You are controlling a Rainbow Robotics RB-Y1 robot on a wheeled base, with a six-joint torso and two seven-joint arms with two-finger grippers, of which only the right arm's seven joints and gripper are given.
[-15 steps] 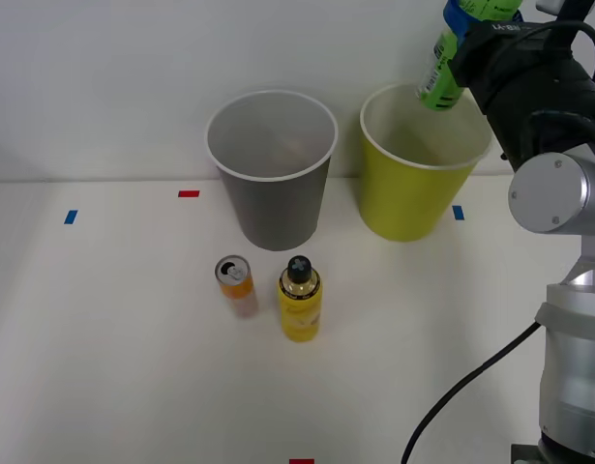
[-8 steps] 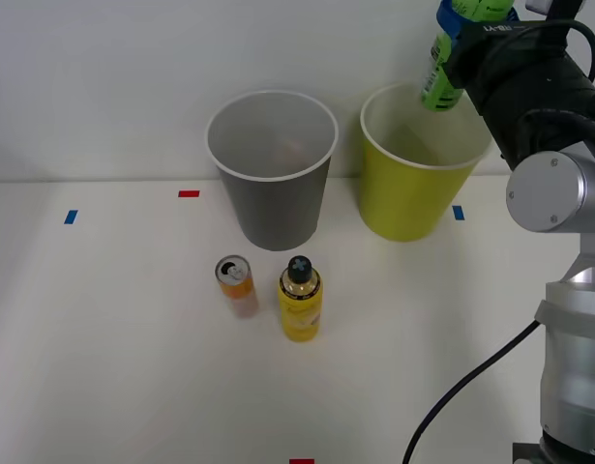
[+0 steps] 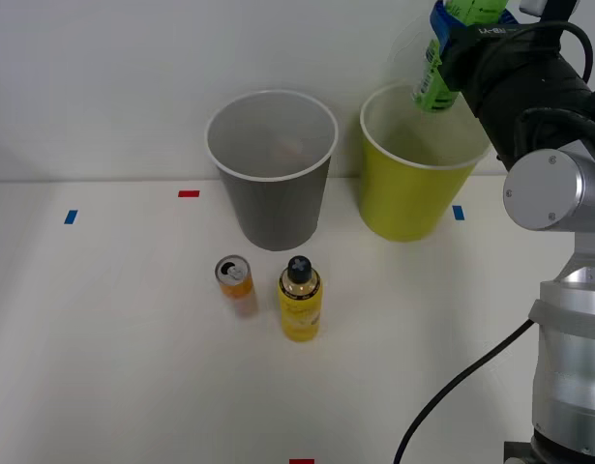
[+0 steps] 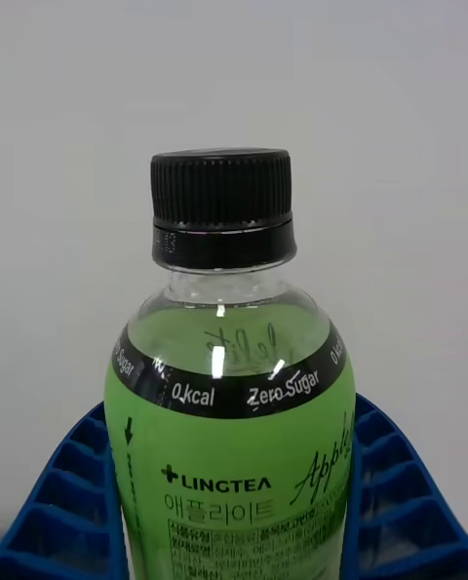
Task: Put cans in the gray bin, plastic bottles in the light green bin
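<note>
White table (image 3: pixel 104 367), red and blue tape marks, plain pale wall behind. Right gripper (image 3: pixel 457 34) fingers (image 4: pixel 400 502) opening around green Lingtea bottle (image 3: pixel 434 82), held over light green bin (image 3: pixel 413 198); bottle now slightly higher, more upright than second ago. Gray bin (image 3: pixel 273 208), orange can (image 3: pixel 234 278), yellow bottle (image 3: pixel 299 302) unmoved

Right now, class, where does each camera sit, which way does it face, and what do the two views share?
Front view: above the arms, looking forward and down at the table, gray bin and light green bin; the right arm enters from the right.
Right wrist view: on the right wrist, facing the capped green bottle between its blue fingers.
Shared: the green bottle in the right gripper.
</note>
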